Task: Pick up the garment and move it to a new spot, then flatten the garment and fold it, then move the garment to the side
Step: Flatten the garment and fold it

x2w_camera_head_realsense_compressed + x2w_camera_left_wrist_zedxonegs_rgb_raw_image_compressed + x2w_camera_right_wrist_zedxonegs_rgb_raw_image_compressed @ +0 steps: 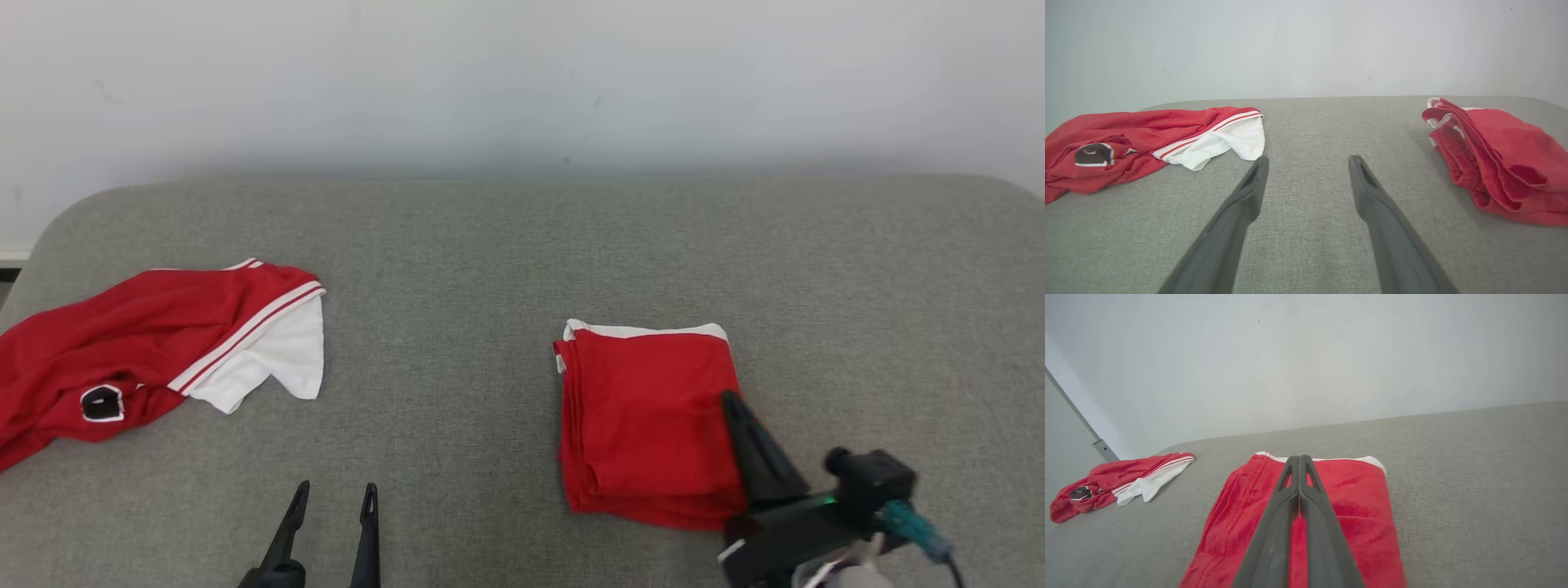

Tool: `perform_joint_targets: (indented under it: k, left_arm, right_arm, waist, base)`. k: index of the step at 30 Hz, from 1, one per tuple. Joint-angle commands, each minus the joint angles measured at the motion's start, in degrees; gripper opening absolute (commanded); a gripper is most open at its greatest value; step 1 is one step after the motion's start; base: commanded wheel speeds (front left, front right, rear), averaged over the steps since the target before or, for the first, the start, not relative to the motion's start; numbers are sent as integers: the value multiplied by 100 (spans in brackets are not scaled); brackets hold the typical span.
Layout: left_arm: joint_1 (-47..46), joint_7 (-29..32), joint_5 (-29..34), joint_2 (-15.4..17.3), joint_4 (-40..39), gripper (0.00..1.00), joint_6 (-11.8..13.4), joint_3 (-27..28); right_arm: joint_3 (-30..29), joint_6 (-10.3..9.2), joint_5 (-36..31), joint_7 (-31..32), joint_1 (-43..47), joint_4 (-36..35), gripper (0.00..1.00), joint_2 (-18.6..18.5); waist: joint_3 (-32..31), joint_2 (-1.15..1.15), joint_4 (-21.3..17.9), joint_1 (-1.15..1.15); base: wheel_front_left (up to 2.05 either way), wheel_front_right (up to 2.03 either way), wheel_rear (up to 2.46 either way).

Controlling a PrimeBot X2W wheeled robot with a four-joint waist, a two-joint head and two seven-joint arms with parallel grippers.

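Because the folded garment (645, 425) is soft and limp, its layered edge should be pinched whole, the right gripper (728, 398) being closed empty, the left gripper (337, 487) spread empty.

**No writing can be read in any view**

Only one mark comes near to a sign. It is a dark patch (102, 403) with a thin white border, and it stands on the crumpled red garment (122, 343), on its lower part. In the head view the patch has a pale shape inside, perhaps a figure or an emblem, but it is too small and too creased to read. In both wrist views the same patch is blurred, and no letter or number can be told.
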Motion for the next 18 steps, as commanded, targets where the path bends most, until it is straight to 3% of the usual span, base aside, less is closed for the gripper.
perform_joint_targets:
  k: [1,10,11,12,13,14,18]
  left_arm:
    - [24,-19,43,2,-33,100,30,23]
    - [183,-19,148,2,-125,100,75,182]
    - [192,-19,145,1,-135,100,80,195]
    - [206,-19,144,1,-150,100,82,209]
    - [227,-19,160,0,-160,100,84,211]
    - [250,-19,175,0,-161,100,84,221]
    - [289,-19,240,1,-224,100,111,251]
  right_arm:
    - [-117,-10,-64,-1,95,-76,0,-20]
    - [-1547,-9,-365,-2,707,-540,0,69]
    - [-1638,-10,-426,-1,794,-575,9,85]
    - [-1700,-9,-490,-2,872,-595,45,101]
    - [-1727,-9,-580,-2,939,-637,92,98]
    - [-1742,-9,-657,-1,1011,-666,100,113]
    - [-1758,-10,-831,-2,1257,-807,100,230]
  waist:
    - [-35,0,-84,0]
    - [-143,0,-366,0]
    - [-153,0,-388,0]
    - [-164,0,-414,0]
    - [-171,0,-428,0]
    - [-182,0,-443,0]
    - [-210,0,-478,0]
  base:
    - [0,0,0]
    - [0,0,0]
    - [0,0,0]
    - [0,0,0]
    - [0,0,0]
    - [0,0,0]
    - [0,0,0]
